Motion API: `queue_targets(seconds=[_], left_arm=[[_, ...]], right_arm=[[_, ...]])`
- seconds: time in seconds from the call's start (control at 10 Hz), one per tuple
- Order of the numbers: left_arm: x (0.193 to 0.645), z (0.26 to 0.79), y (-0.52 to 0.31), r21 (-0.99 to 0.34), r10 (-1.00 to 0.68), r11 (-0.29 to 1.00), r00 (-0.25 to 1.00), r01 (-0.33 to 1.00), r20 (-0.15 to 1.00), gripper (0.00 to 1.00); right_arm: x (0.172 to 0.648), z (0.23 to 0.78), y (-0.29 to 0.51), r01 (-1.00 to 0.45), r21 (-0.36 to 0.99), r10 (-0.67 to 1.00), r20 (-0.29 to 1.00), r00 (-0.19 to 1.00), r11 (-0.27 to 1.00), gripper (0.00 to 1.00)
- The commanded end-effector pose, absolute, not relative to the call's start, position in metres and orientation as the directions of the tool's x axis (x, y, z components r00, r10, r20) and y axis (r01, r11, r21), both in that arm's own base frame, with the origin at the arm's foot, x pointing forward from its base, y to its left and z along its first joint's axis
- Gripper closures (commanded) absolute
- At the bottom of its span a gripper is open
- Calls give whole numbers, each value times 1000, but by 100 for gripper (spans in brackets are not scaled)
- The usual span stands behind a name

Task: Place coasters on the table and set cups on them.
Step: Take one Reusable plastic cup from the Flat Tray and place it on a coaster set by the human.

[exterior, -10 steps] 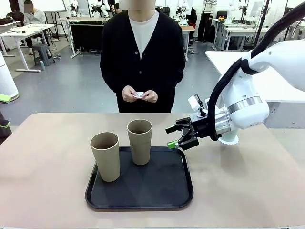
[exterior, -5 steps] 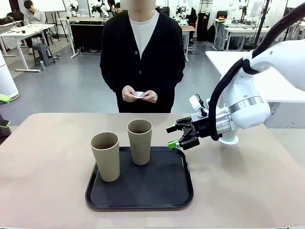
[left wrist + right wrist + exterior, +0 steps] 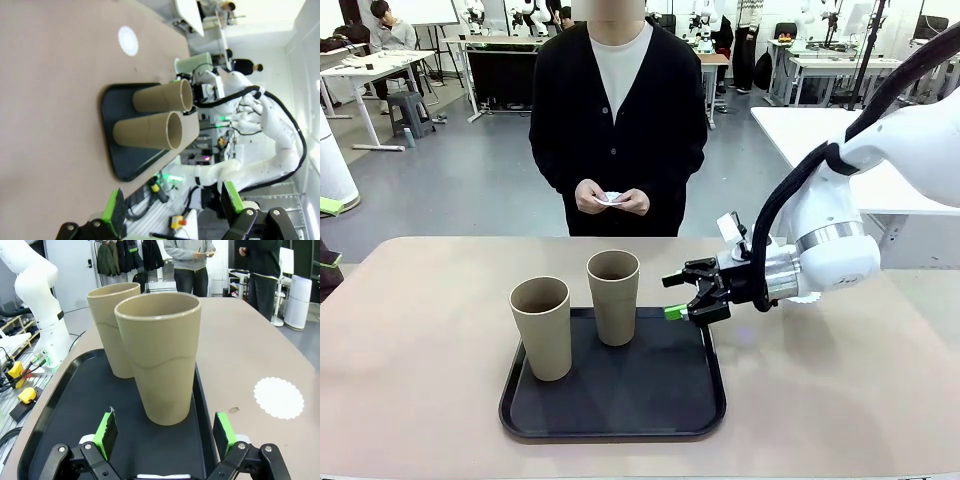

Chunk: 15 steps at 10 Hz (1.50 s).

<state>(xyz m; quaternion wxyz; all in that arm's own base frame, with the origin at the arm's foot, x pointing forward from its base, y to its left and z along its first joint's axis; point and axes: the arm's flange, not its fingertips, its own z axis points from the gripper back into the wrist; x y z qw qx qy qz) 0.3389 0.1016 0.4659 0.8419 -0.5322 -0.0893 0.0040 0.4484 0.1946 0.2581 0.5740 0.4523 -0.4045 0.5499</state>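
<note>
The right gripper (image 3: 683,297) is held low over the right edge of the black tray (image 3: 650,395) and is pointed left. Its 2 fingers are spread wide, and nothing is held between them.

2 tan cups are stood upright on the tray. The nearest cup (image 3: 613,297) to this gripper is the far one. It is just left of the fingertips but is not touched. The other cup (image 3: 541,327) is set nearer and more to the left.

In the right wrist view the nearest cup is seen straight ahead, lined up with the gap between the green pads. Its long side runs up and down and the fingers are held level, so it can be taken from the side. The gap looks wide enough to go round it. A short push to the left is likely all that is needed before the fingers are closed.

The left gripper (image 3: 172,212) is also spread wide, with nothing in it, and is apart from the cups. The right arm is plainly the closer one.

1 coaster (image 3: 278,397) is laid flat on the table (image 3: 420,330), behind the tray, with no cup on it. This cup is probably meant to be put there. A small white piece (image 3: 612,198) is held in the person's hands (image 3: 590,197) at the far side.
</note>
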Motion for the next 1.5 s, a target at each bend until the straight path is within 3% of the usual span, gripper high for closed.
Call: queue_targets(seconds=[0.0,1.4], left_arm=[[338,467,102,-900,102,424,983,97,155,0],[338,467,102,-900,102,424,983,97,155,0]], right_arm=[[456,236,211,-997,77,239,968,75,1,0],[449,227,255,-996,15,197,980,-3,-87,0]])
